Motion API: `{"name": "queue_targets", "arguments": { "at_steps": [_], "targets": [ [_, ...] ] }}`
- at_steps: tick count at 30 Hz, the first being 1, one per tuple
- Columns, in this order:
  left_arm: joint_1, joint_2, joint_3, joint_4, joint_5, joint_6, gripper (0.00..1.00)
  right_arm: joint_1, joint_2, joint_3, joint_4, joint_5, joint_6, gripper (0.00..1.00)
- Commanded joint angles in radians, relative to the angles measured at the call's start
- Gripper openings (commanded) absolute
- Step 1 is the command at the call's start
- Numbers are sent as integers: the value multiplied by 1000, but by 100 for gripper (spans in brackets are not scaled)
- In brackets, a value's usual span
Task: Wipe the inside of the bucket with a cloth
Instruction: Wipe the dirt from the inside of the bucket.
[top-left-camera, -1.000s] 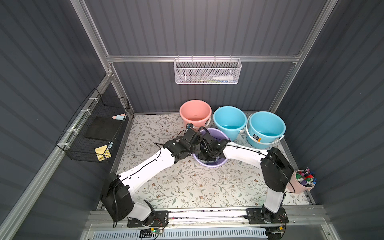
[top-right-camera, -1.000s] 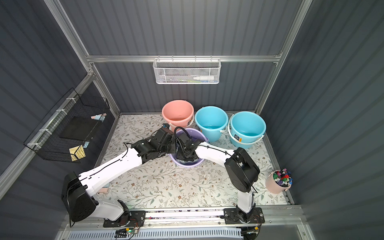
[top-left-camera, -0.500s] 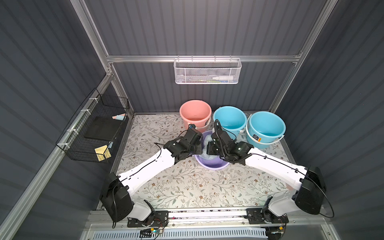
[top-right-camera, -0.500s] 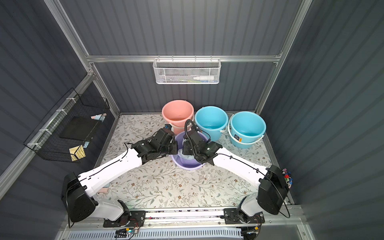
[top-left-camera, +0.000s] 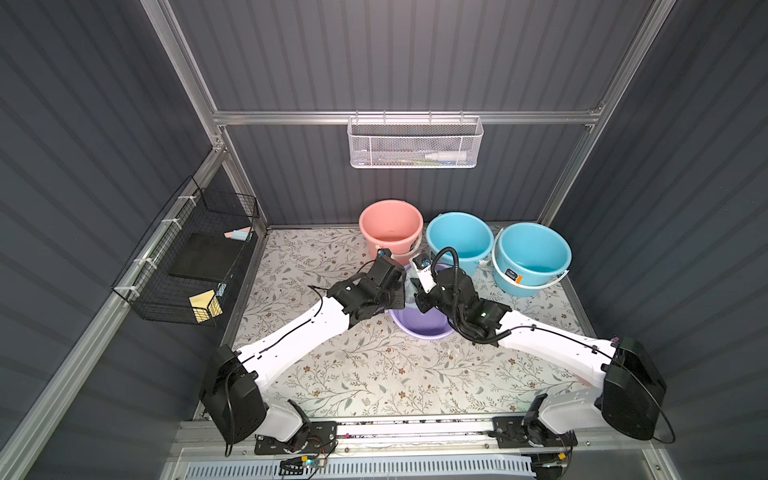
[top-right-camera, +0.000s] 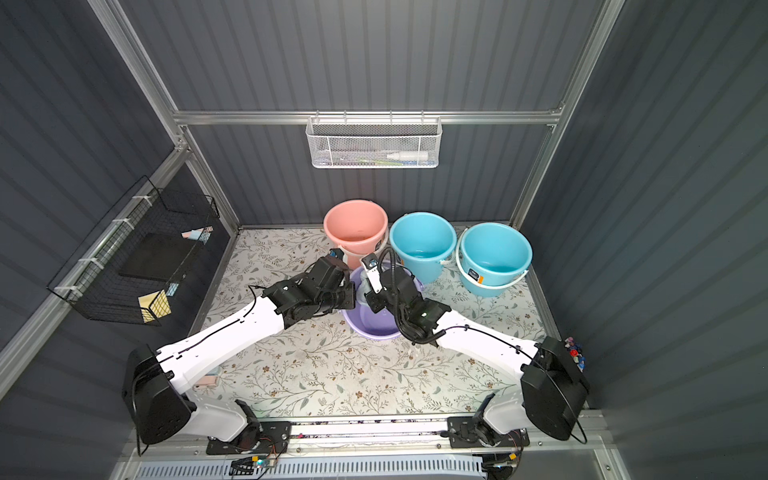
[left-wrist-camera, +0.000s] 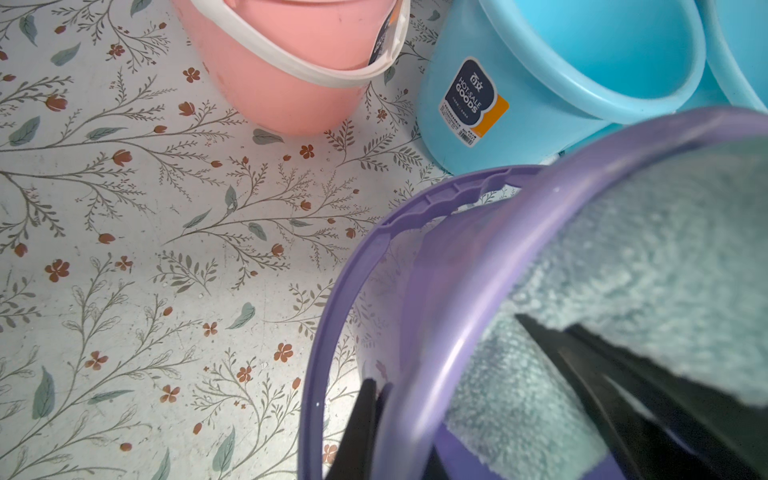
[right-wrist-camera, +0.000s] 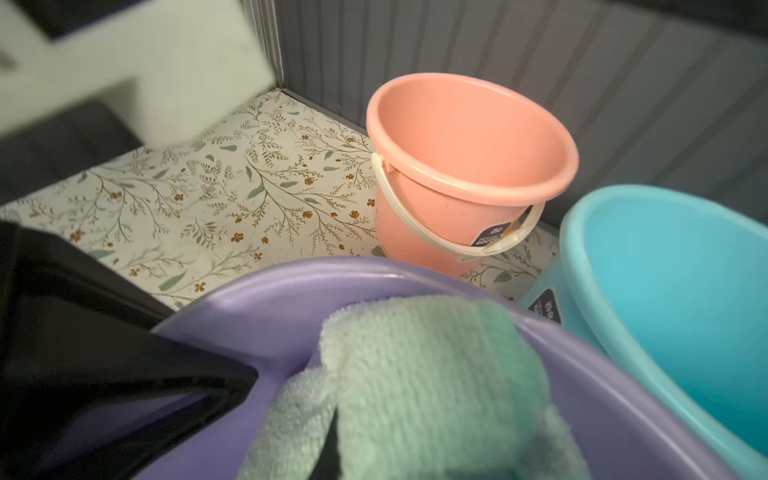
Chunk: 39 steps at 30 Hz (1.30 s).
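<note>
In both top views the purple bucket (top-left-camera: 420, 327) (top-right-camera: 371, 326) stands mid-floor between my two arms. My left gripper (top-left-camera: 400, 287) (left-wrist-camera: 386, 415) is shut on the bucket rim (left-wrist-camera: 540, 199), one finger outside the wall and one inside. The pale aqua cloth (left-wrist-camera: 665, 249) (right-wrist-camera: 415, 374) lies rumpled inside the bucket against its far wall. It drapes over my right gripper (top-left-camera: 417, 291) (right-wrist-camera: 332, 453), which is shut on it. Only a dark sliver of a finger shows between the folds.
A pink bucket (top-left-camera: 390, 226) and two blue buckets (top-left-camera: 459, 239) (top-left-camera: 532, 257) stand close behind the purple one. A white mesh basket (top-left-camera: 413, 143) hangs on the back wall and a black wire rack (top-left-camera: 187, 257) on the left wall. A pen cup (top-right-camera: 575, 357) sits at the right edge.
My right arm swung its elbow out to the right and lower, lifting the cloth up in the bucket. My left gripper kept its hold on the rim.
</note>
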Motion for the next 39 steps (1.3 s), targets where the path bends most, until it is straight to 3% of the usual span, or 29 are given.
{"name": "queue_targets", "arguments": {
  "at_steps": [1,11,22,31,35,39],
  "targets": [
    [-6,-17,16,14,45,23,0,-39,10,3,125,-38,-226,0],
    [-6,-16,20,26,36,29,0,-93,102,-19,-9,-229,-208,0],
    [-7,2,27,38,19,43,0,-101,241,105,-376,-368,-247,0],
    [-7,8,24,38,22,52,0,-118,389,248,-565,-354,-138,0],
    [-6,28,36,37,19,61,0,-128,392,276,-591,-386,-119,0],
    [-7,49,55,17,12,67,0,-133,327,273,-595,-335,-109,0]
  ]
}}
